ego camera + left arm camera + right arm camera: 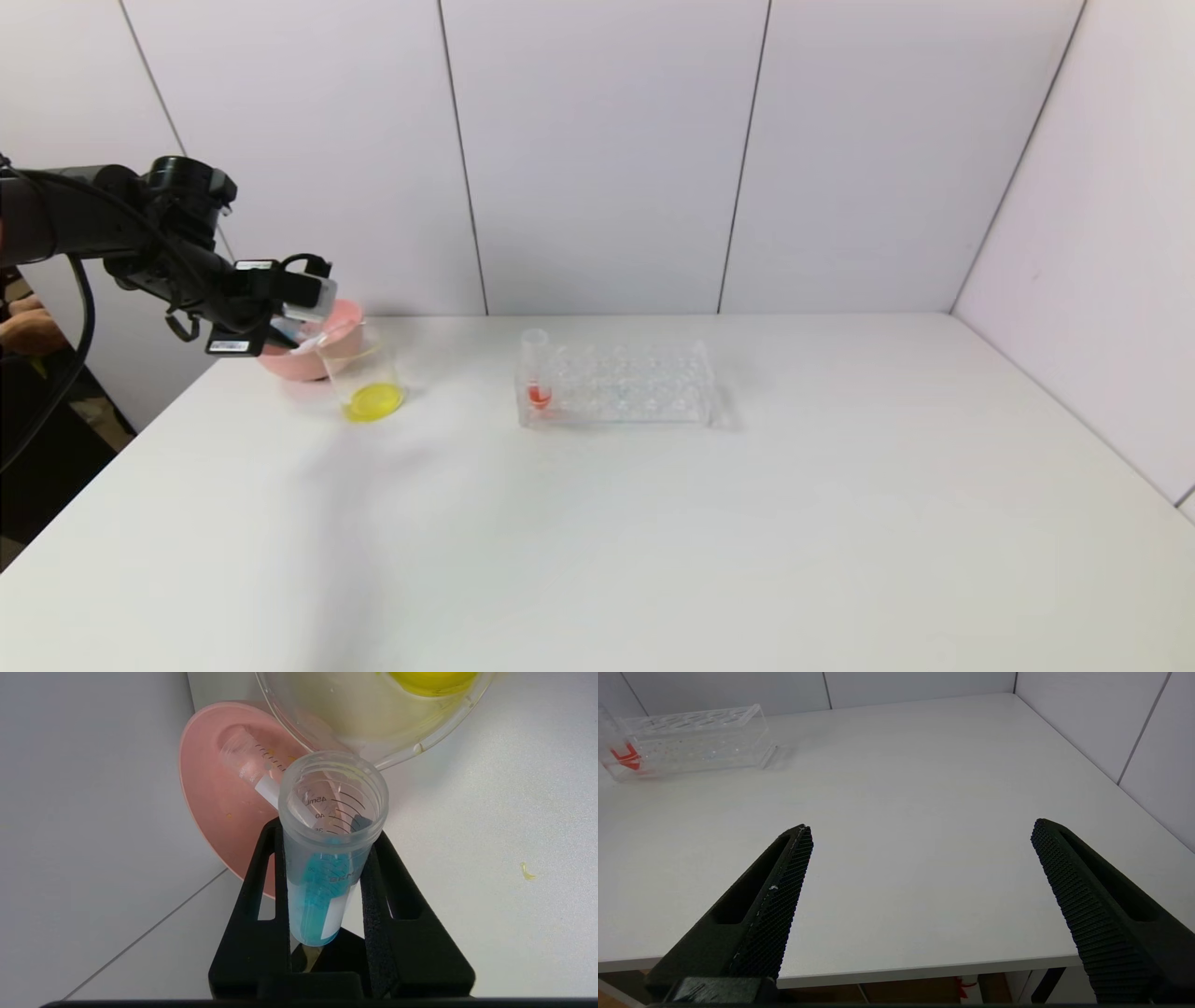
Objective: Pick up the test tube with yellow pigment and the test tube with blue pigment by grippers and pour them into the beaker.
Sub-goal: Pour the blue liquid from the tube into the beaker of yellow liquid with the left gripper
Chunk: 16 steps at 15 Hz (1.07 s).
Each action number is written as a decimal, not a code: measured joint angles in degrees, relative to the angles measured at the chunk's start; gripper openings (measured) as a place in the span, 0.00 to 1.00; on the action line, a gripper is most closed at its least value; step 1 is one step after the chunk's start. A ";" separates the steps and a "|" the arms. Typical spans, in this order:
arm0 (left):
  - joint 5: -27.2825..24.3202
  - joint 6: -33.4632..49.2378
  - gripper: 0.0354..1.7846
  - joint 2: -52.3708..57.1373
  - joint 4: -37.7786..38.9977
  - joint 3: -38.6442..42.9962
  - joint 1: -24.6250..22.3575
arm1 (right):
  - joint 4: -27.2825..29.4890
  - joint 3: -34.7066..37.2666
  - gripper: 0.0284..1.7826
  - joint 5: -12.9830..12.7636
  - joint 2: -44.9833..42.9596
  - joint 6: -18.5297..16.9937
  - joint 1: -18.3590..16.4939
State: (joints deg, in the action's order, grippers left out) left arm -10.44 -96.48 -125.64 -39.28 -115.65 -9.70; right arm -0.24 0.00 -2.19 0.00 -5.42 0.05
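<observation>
White tabletop (653,523) against pale wall panels is filling the head view. I'm running the left gripper (327,882) at the table's far left; its fingers are clamped tight on the test tube with blue pigment (327,858), which is tilting mouth-first toward the beaker (362,378). From the left wrist view the tube's open mouth is sitting just beside the beaker rim, and the blue liquid is pooling in the rounded tip, not yet running out. The beaker is already holding a yellow puddle on its base, so I'm judging the yellow pour done. The test tube with yellow pigment (254,767) is lying emptied in the pink bowl (210,812) behind the beaker. The right gripper (920,896) is idling with fingers spread wide over the near right edge of the table. A red-tipped tube (536,369) is standing in the clear rack (635,383) mid-table.

Step in hand: blue pour. Next I'm needing to get the mouth over the rim, then roll the wrist further to tip the tube past level.
</observation>
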 joint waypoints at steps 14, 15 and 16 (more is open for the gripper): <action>5.78 -1.45 0.24 0.56 0.01 -0.11 2.68 | 0.02 0.00 0.96 0.00 0.00 0.02 0.00; 5.90 -1.49 0.24 0.66 -0.02 -0.11 2.85 | 0.00 0.00 0.96 0.00 0.00 0.00 0.00; 6.25 -1.58 0.24 0.74 -0.02 -0.11 3.01 | 0.02 0.00 0.96 0.00 0.00 0.00 0.00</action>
State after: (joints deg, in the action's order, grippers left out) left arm -4.18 -98.06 -124.89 -39.30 -115.76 -6.69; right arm -0.22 0.00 -2.19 0.00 -5.42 0.05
